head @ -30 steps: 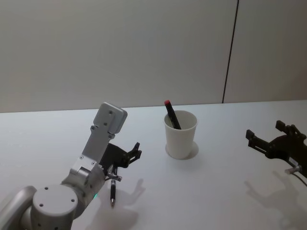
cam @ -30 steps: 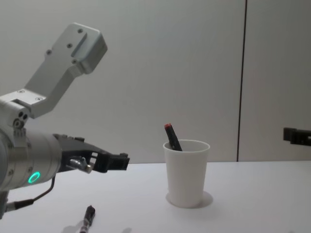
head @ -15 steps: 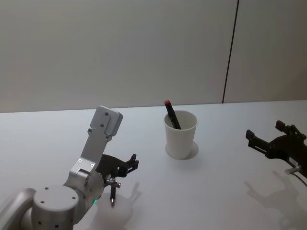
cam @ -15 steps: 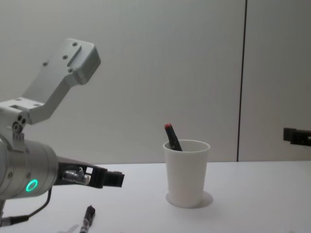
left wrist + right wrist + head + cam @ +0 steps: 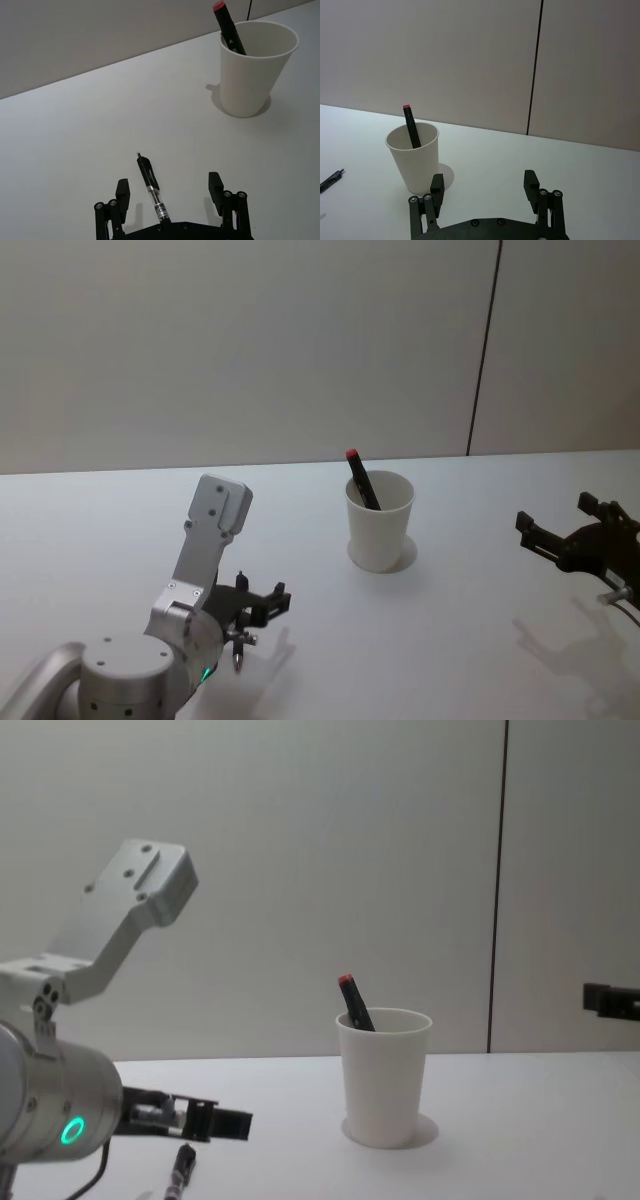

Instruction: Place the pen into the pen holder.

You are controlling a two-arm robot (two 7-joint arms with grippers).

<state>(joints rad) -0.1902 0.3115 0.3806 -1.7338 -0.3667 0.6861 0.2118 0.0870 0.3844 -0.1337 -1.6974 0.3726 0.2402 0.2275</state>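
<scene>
Nearest, the left gripper (image 5: pixel 168 184) hung low over the white table (image 5: pixel 480 640), its two fingers spread wide and holding nothing. One black pen (image 5: pixel 151 187) with a clear middle section lay flat on the table in the gap between those fingers, touching neither, its tip pointing toward the robot. Well apart on the robot's right side, the right gripper (image 5: pixel 484 180) hovered above the table, also fully spread and empty. Farther back, near the table's middle, stood one pen holder (image 5: pixel 379 530), a plain white paper cup, upright. One dark marker (image 5: pixel 360 480) with a red cap leaned inside it, its cap sticking out above the rim. A pale wall (image 5: pixel 250 340) rose behind
</scene>
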